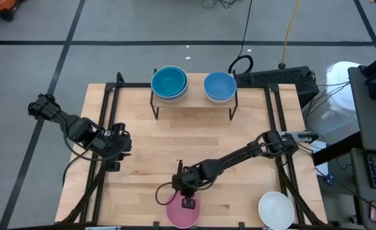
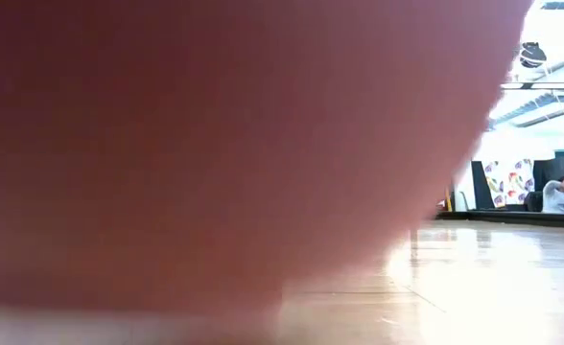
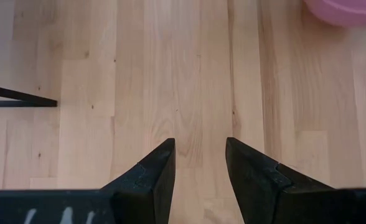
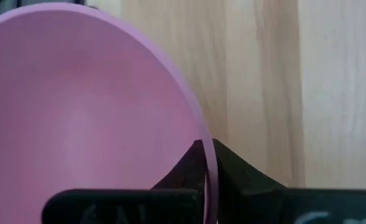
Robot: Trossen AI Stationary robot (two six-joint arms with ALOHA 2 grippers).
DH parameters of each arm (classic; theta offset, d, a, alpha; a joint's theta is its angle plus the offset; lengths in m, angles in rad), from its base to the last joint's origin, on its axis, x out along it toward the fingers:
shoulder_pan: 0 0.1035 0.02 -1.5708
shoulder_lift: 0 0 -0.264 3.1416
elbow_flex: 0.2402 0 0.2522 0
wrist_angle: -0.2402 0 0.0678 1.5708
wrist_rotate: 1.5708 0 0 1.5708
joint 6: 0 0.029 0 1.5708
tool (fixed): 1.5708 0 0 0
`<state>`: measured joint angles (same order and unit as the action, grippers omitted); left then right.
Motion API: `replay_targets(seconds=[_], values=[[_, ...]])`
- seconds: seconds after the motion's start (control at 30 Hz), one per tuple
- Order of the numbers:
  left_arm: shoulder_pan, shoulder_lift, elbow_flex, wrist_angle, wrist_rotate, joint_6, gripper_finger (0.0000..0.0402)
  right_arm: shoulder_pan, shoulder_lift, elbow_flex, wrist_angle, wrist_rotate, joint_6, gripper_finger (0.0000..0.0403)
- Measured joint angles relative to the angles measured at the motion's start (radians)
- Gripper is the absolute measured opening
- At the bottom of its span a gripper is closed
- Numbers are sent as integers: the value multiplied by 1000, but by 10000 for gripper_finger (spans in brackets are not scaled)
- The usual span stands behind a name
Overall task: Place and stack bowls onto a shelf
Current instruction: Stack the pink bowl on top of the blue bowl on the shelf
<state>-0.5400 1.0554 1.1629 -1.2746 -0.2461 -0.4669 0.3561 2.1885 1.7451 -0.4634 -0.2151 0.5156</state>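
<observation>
A pink bowl (image 1: pixel 183 212) stands at the table's near edge and fills most of the low view (image 2: pixel 215 144). My right gripper (image 1: pixel 188 203) is shut on its rim (image 4: pixel 206 155). On the shelf (image 1: pixel 194 99) at the far edge rest a teal bowl (image 1: pixel 169 82) and a blue bowl (image 1: pixel 220 86), each nested in a paler bowl. A white bowl (image 1: pixel 276 209) sits at the near right. My left gripper (image 1: pixel 117 150) hovers open over bare wood at the left (image 3: pixel 200 149). My right gripper pinches the pink bowl's rim (image 4: pixel 210 171) on the bowl's far side, one finger inside the bowl and one outside. The fingers slant down from the table's far right. The bowl sits upright with its mouth up.
Black frame rails (image 1: pixel 108 128) run along the table's left and right sides. The shelf's thin black legs (image 1: pixel 156 110) stand on the far part of the table. Open wood (image 1: pixel 194 144) lies between the shelf and the near bowls.
</observation>
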Motion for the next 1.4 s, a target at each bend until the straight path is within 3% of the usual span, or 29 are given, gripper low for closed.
replay_targets(seconds=[0.13, 0.5, 0.67, 1.03, 1.2, 1.4], values=[[0, 0, 0, 0, 0, 0, 147, -10, -75, 0, -52, 23, 12, 1], [0, 0, 0, 0, -2, 25, 147, -109, -362, 1, -455, 371, -4, 0], [0, 0, 0, 0, -84, 25, 147, -188, -479, 1, -556, 505, -41, 0], [33, 0, 0, 3, -209, -135, 147, -457, -660, 2, -616, 588, -295, 0], [65, 0, 0, 9, -272, -181, 147, -594, -686, 2, -566, 579, -448, 0], [116, 0, 0, 19, -278, -221, 147, -721, -692, 15, -503, 526, -554, 0]])
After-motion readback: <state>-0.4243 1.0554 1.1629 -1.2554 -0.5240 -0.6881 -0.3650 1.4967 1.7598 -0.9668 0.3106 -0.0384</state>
